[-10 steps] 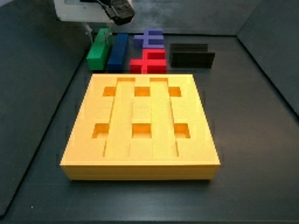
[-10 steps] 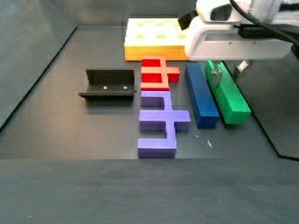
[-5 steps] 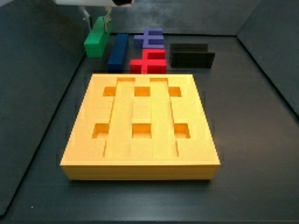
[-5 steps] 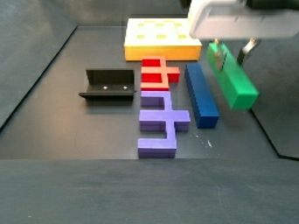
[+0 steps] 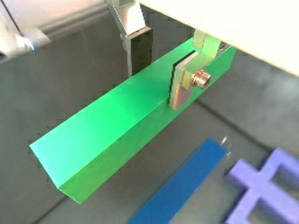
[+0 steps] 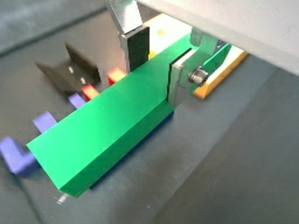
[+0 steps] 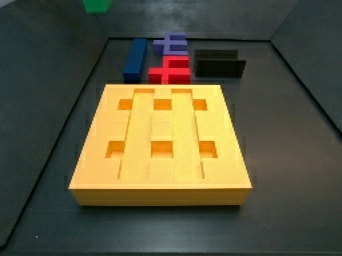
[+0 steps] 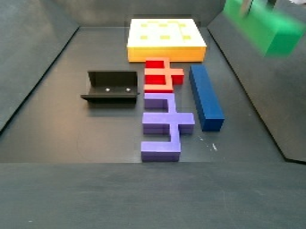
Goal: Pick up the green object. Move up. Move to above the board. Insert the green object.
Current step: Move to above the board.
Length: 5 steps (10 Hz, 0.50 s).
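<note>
The hand (image 5: 163,63) is clamped across the green object (image 5: 122,129), one silver finger (image 5: 186,79) pressed flat on its near face and the other on the far face, gripping near the middle so the long bar juts out on both sides of it. The bar hangs well clear of the bench (image 8: 72,125); in a side view only its end shows at the upper edge (image 8: 267,27), high above the blue bar (image 8: 208,95) lying below. The purple piece (image 8: 165,127), the red piece (image 8: 162,75) and the fixture (image 8: 111,87) sit untouched. The pick and the lift look done to me. What remains is carrying the bar over the board (image 7: 162,141), whose grooves and square holes stand empty, and setting it in.
</note>
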{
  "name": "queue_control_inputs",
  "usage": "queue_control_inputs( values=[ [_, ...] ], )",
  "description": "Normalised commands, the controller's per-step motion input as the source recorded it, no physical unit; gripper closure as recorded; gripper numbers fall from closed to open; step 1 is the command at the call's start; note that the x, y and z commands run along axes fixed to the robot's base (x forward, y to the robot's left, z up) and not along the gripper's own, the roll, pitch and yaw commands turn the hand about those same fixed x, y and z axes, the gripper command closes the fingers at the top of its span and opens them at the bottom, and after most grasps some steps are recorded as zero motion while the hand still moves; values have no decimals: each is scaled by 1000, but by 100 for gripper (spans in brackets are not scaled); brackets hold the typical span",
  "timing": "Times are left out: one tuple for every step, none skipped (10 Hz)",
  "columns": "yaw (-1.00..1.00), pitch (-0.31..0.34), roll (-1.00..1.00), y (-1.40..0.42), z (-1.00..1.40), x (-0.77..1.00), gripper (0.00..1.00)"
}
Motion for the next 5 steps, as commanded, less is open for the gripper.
queue_control_inputs(
  values=[
    [-1, 96, -8, 10, 1400, 63, 100],
    [-2, 93, -5, -1, 727, 37, 100],
    [2, 55, -3, -3, 230, 40, 100],
    [-182, 179, 79, -1400, 202, 731, 100],
    [-128, 213, 111, -1400, 191, 732, 100]
  ],
)
